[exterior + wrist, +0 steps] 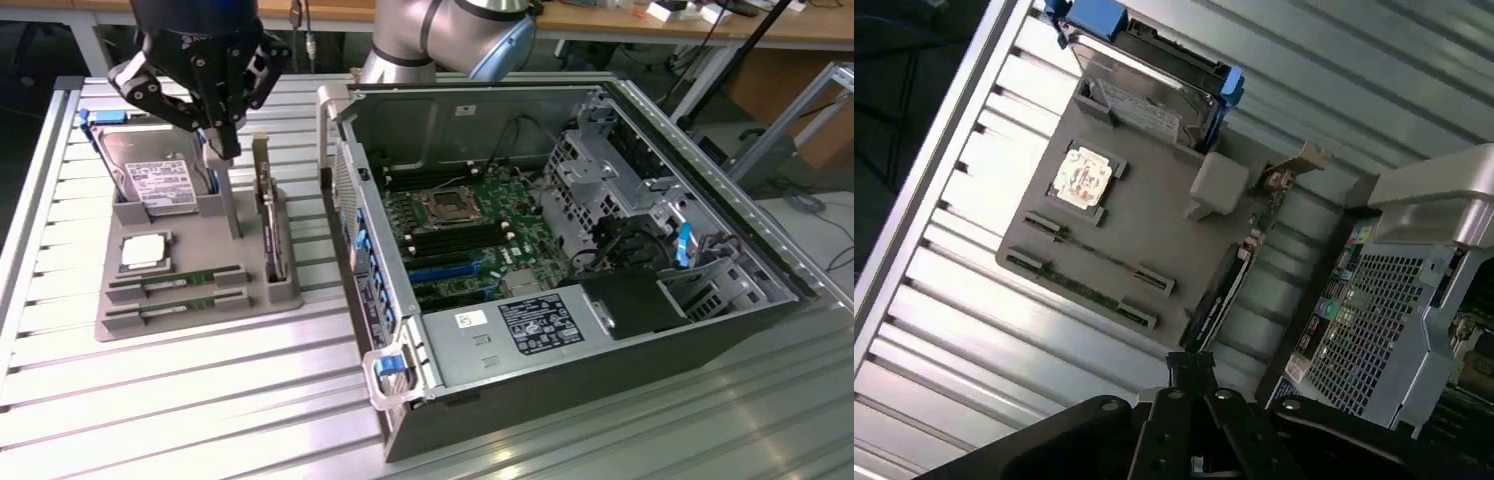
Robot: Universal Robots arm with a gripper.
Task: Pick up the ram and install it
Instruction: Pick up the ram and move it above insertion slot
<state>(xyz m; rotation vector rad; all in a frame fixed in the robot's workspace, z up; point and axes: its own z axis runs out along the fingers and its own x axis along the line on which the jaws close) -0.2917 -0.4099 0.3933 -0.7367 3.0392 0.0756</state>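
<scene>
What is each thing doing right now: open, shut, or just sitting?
Black robot hand: shut, empty, over the grey plastic tray.
Long thin green ram stick: lying in a tray slot.
Square silver chip: sitting in its tray pocket.
Black metal computer case: side open.

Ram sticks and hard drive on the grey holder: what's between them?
The square silver CPU chip sits between the hard drive and the ram sticks on the grey holder, clear in the exterior view.

The arm [447,30] runs off the exterior view's top edge, the tool [230,148] covers part of the hard drive [158,182], and the ram [174,284] lies too small to make out its chips.
</scene>
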